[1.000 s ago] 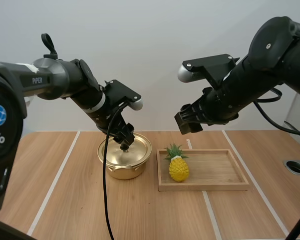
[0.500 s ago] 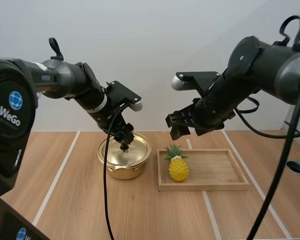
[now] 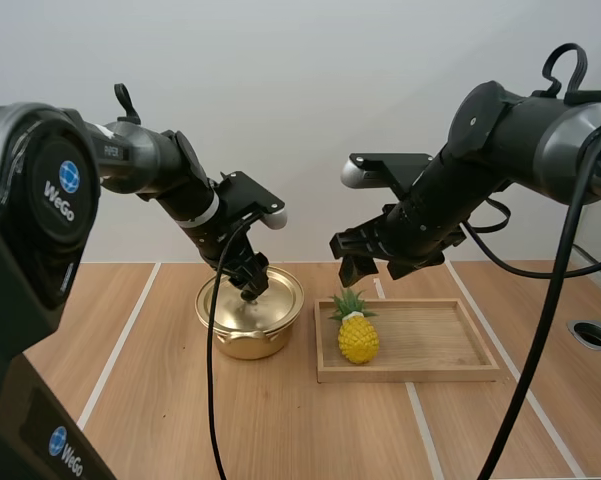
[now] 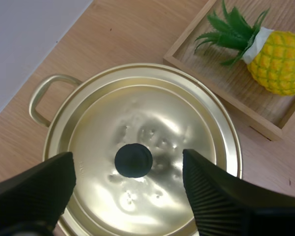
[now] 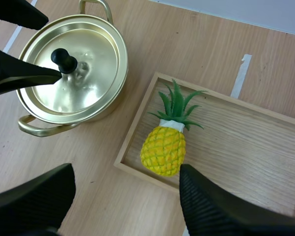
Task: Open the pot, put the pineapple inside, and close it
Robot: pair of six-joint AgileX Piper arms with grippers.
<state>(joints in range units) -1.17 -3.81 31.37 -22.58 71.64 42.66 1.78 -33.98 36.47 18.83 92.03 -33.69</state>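
A gold pot (image 3: 248, 322) with its lid (image 4: 147, 123) on stands left of the wooden tray (image 3: 430, 345). My left gripper (image 3: 252, 282) is open right over the lid. Its fingers (image 4: 37, 191) stand on either side of the black knob (image 4: 133, 160) with a gap on each side. The yellow pineapple (image 3: 358, 334) with green leaves stands at the left end of the tray (image 5: 245, 147). My right gripper (image 3: 364, 264) hangs open above the pineapple (image 5: 163, 148), well clear of it, with nothing between its fingers (image 5: 206, 206).
The pot has two loop handles (image 4: 41, 96). The right part of the tray holds nothing. White lines run across the wooden table (image 3: 160, 420). A round hole (image 3: 592, 334) sits in the table at the far right.
My right arm has swung left and down, so its gripper now hangs above the pineapple. My left gripper stays at the lid knob, barely shifted.
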